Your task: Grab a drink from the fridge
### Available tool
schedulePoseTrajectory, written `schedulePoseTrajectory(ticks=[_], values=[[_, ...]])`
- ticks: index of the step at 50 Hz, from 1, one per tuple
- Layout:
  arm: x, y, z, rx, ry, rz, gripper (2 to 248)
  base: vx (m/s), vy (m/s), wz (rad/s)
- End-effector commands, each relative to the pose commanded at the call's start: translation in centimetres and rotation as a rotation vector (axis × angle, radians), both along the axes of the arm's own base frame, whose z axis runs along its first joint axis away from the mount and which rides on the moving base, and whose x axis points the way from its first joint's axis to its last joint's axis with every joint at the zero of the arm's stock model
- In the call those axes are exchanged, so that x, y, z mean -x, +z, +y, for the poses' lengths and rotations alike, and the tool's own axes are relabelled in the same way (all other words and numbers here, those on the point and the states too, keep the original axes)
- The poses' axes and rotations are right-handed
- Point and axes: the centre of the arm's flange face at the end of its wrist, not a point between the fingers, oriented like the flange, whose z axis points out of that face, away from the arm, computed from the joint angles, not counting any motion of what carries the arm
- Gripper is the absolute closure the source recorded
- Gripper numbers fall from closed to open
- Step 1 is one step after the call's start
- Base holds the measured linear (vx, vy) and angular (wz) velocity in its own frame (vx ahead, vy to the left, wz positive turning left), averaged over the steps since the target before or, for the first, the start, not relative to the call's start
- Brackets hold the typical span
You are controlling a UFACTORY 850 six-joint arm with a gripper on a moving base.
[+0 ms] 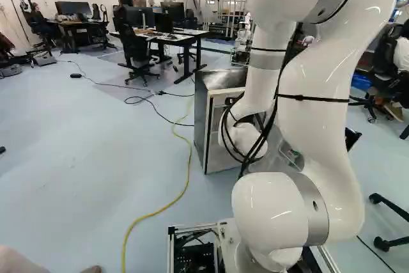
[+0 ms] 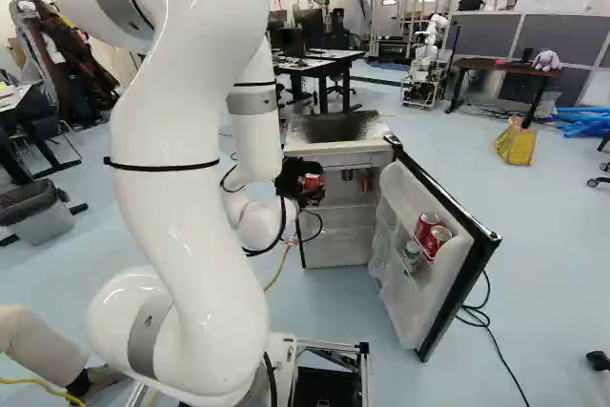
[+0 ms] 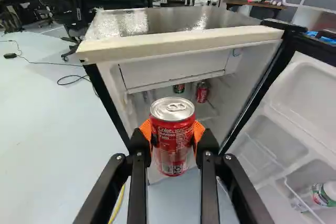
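Starting from the left of the left base view, a black chair (image 1: 134, 49) is by a desk (image 1: 185, 33) with screens on it. A yellow cord (image 1: 185, 187) bends along the pale blue floor (image 1: 77, 158). Next comes the small fridge (image 1: 201, 116), which stands on the floor and has a shiny top.

In the right base view, the fridge door (image 2: 424, 312) is wide open, to the right of the fridge. It has two red cans (image 2: 437, 240) and a little bottle (image 2: 412, 255) in its racks. Far behind is another robot (image 2: 427, 45), and to its right are a brown table (image 2: 486, 66) and a yellow bag (image 2: 516, 147) on the floor.

The black fingers (image 2: 290, 181) are in front of the open fridge. They are a can's width apart and squeeze a red drink can (image 3: 172, 135) from both sides with their orange pads (image 3: 198, 131). The can is upright, out of the fridge. Ahead of it, inside the fridge, are a green and red can (image 3: 179, 88) and one more red can (image 3: 202, 92).
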Motion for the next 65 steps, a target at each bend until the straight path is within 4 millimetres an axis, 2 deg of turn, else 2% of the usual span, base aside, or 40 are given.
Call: schedulePoseTrajectory(ticks=[34, 65], values=[[0.5, 3.1, 0.1, 0.004, 0.000, -0.059, 155, 0.000, 0.000, 0.000], [-0.5, 5.3, 0.1, -0.003, 0.003, -0.064, 155, 0.000, 0.000, 0.000]])
